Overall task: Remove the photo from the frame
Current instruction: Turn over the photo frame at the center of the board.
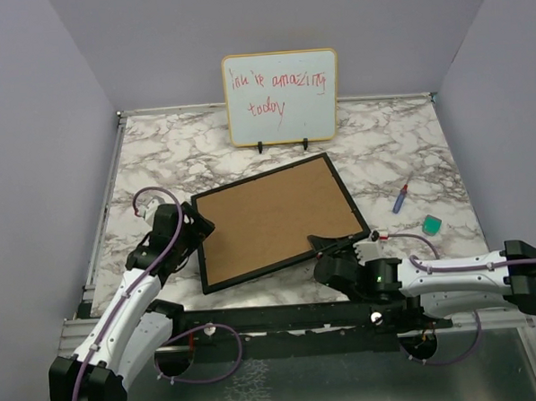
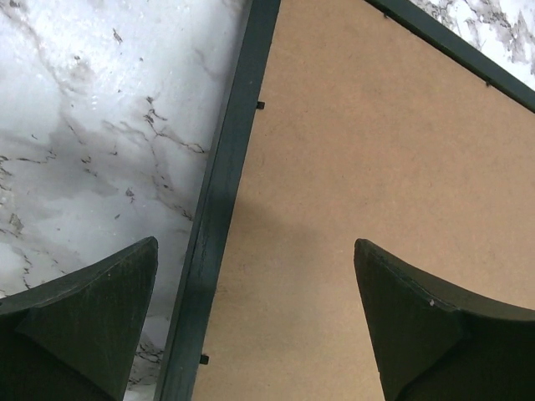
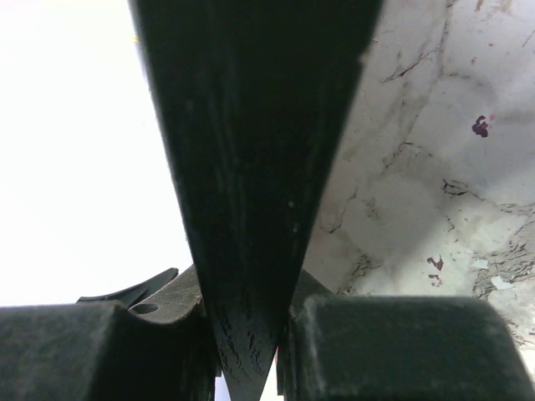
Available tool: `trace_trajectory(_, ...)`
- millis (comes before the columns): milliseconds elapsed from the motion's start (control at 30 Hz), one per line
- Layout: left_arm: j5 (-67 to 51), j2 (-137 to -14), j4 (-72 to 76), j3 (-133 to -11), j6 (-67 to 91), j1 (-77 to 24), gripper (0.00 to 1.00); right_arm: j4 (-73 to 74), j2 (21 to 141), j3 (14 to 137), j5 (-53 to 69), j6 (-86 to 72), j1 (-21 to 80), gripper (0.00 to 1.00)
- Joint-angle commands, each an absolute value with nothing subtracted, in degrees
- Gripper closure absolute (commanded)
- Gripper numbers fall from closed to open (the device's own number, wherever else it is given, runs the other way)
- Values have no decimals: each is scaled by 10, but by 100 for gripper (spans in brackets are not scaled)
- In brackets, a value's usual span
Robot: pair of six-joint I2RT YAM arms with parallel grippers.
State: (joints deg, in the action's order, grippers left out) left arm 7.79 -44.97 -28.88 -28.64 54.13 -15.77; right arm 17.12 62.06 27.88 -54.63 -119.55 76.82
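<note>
the frame (image 2: 213,217) lies back-up, its rim pinched in the right claw (image 3: 247,330), another rim beneath the spread left claw (image 2: 255,259). back panel (image 1: 278,220) still on, photo unseen: removal not begun.

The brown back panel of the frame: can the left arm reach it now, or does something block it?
Probably yes. The left gripper hangs open over the left edge of the frame, the back panel bare right below it. The right gripper clamps the near right corner, well clear.
</note>
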Motion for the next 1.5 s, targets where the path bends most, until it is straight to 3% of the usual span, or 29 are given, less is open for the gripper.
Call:
trace_trajectory(0, 65, -437, -265, -265, 579, -156, 1, 303, 665, 229, -491, -1298, 770, 99)
trace_trajectory(167, 74, -443, -272, -265, 569, -156, 1, 307, 695, 230, -479, -1309, 770, 85)
trace_trajectory(567, 96, -440, -285, -262, 560, -156, 1, 314, 685, 222, -416, -1225, 771, 86)
trace_trajectory(800, 101, -452, -287, -270, 543, -156, 1, 325, 674, 212, -380, -1229, 771, 79)
trace_trajectory(900, 99, -461, -287, -271, 539, -156, 1, 303, 661, 194, -367, -1219, 771, 66)
trace_trajectory(1267, 73, -477, -256, -257, 536, -156, 1, 284, 639, 172, -339, -1199, 771, 55)
trace_trajectory(1467, 71, -497, -252, -260, 526, -156, 1, 340, 606, 189, -333, -1176, 771, 29)
